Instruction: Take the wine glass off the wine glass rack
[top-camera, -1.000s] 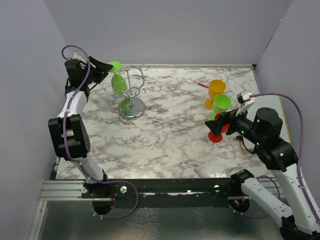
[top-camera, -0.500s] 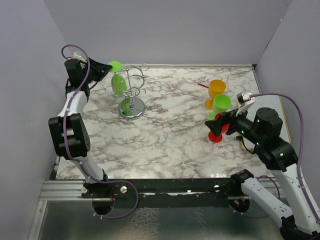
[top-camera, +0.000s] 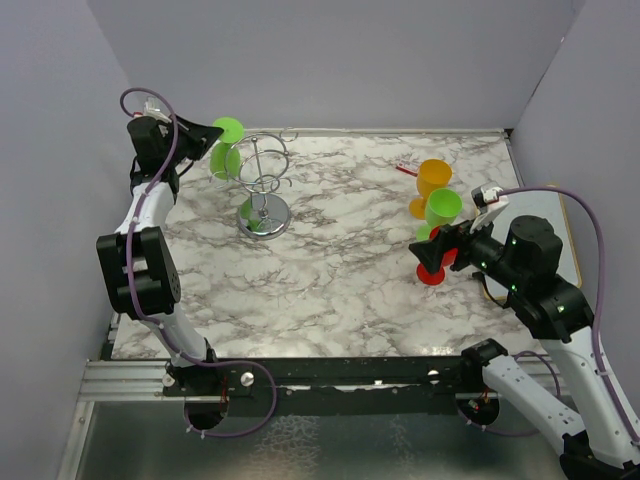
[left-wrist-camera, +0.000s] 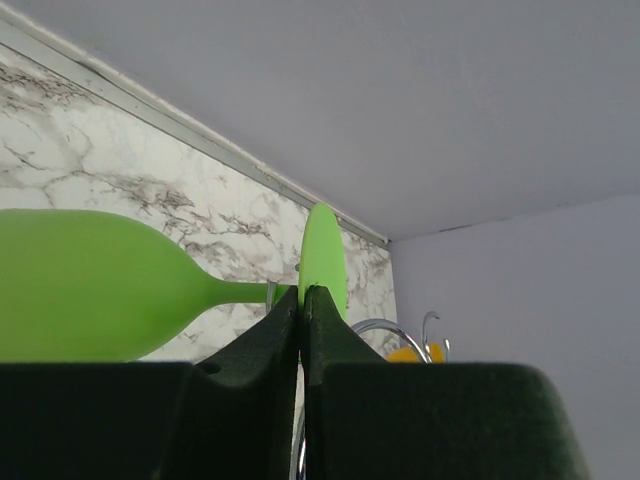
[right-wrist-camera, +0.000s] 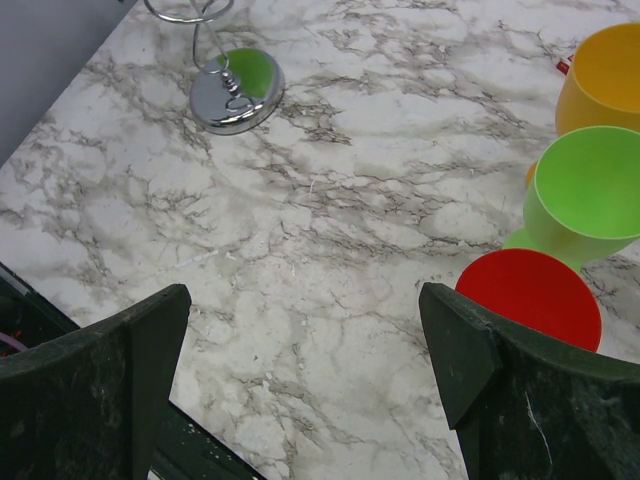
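Note:
A green wine glass (top-camera: 222, 160) hangs bowl-down at the left side of the chrome wine glass rack (top-camera: 263, 180). My left gripper (top-camera: 214, 135) is shut on the thin edge of the glass's round foot (left-wrist-camera: 323, 252). In the left wrist view the stem (left-wrist-camera: 245, 292) runs left to the bowl (left-wrist-camera: 90, 285), and a chrome wire arm (left-wrist-camera: 385, 328) shows just behind the left gripper (left-wrist-camera: 302, 296). My right gripper (right-wrist-camera: 305, 300) stands wide open over bare marble, far from the rack, with nothing between its fingers.
Three upright plastic glasses stand at the right: orange (top-camera: 434, 178), green (top-camera: 443, 208) and red (top-camera: 434, 262), close to my right gripper (top-camera: 436, 250). The rack's round base (right-wrist-camera: 237, 88) sits at the back left. Grey walls close the table's back and sides.
My left gripper has shut on the green glass's foot. The glass's bowl has swung left and slightly up, away from the rack's post. The right arm has not moved.

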